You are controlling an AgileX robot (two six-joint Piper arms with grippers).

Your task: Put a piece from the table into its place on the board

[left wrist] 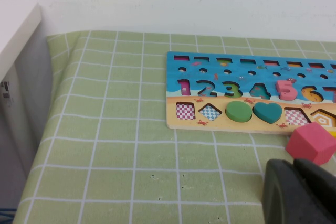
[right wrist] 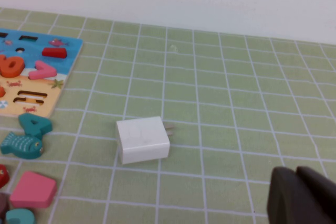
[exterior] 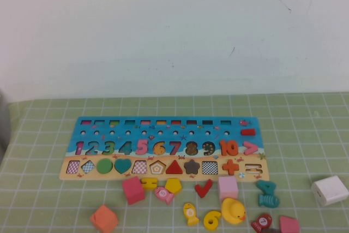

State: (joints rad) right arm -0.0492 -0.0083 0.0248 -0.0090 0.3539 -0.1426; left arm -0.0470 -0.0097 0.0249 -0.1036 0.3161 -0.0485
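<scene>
The yellow numeral "6" piece (exterior: 211,220) lies flat on the table (exterior: 305,135) near its front edge, between a yellow fish piece (exterior: 190,214) and a yellow rubber duck (exterior: 233,211). The board (exterior: 163,129) lies across the middle, and its "6" recess (exterior: 158,148) looks open. The board also shows in the left wrist view (left wrist: 247,77) and its end shows in the right wrist view (right wrist: 58,85). Neither arm shows in the high view. My left gripper (left wrist: 296,190) is shut and empty above bare table, close to a pink cube (left wrist: 311,143). My right gripper (right wrist: 302,195) is shut and empty over the table, well apart from the piece.
Loose pieces lie in front of the board: a pink cube (exterior: 133,190), orange block (exterior: 104,219), red tick (exterior: 203,189), light pink cube (exterior: 228,187), teal "4" and fish (exterior: 268,193). A white charger plug (exterior: 329,190) lies at the right, also in the right wrist view (right wrist: 143,139).
</scene>
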